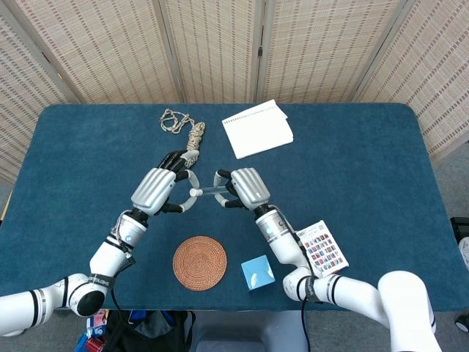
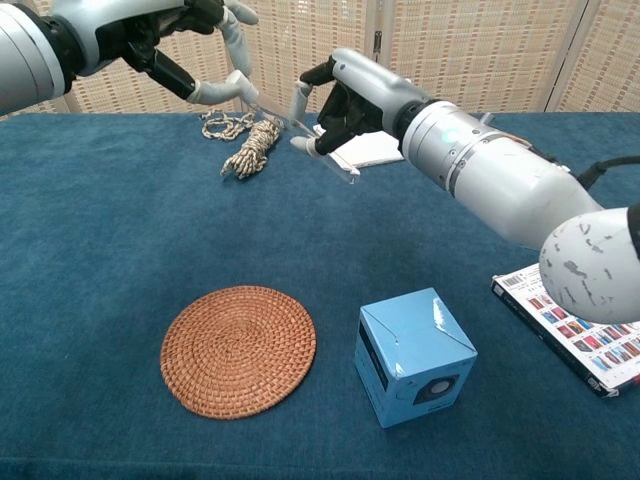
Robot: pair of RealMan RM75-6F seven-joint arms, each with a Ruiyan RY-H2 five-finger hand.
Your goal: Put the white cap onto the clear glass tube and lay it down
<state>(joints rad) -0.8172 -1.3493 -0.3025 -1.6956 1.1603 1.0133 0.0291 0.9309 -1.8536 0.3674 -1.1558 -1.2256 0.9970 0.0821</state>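
The clear glass tube (image 1: 211, 192) is held tilted above the blue table, its free end showing in the chest view as tube (image 2: 335, 165). My right hand (image 1: 246, 188) grips it near the middle; it shows in the chest view as right hand (image 2: 350, 95). The white cap (image 1: 195, 193) sits at the tube's left end, pinched by my left hand (image 1: 157, 191), which shows in the chest view as left hand (image 2: 200, 45). The two hands face each other, a short gap apart. How far the cap sits over the tube's mouth is hard to tell.
A woven round coaster (image 1: 199, 262) and a light blue box (image 1: 257, 272) lie near the front edge. A white notepad (image 1: 257, 128) and a coiled rope (image 1: 193, 139) lie behind the hands. A printed card (image 1: 323, 247) lies at the right.
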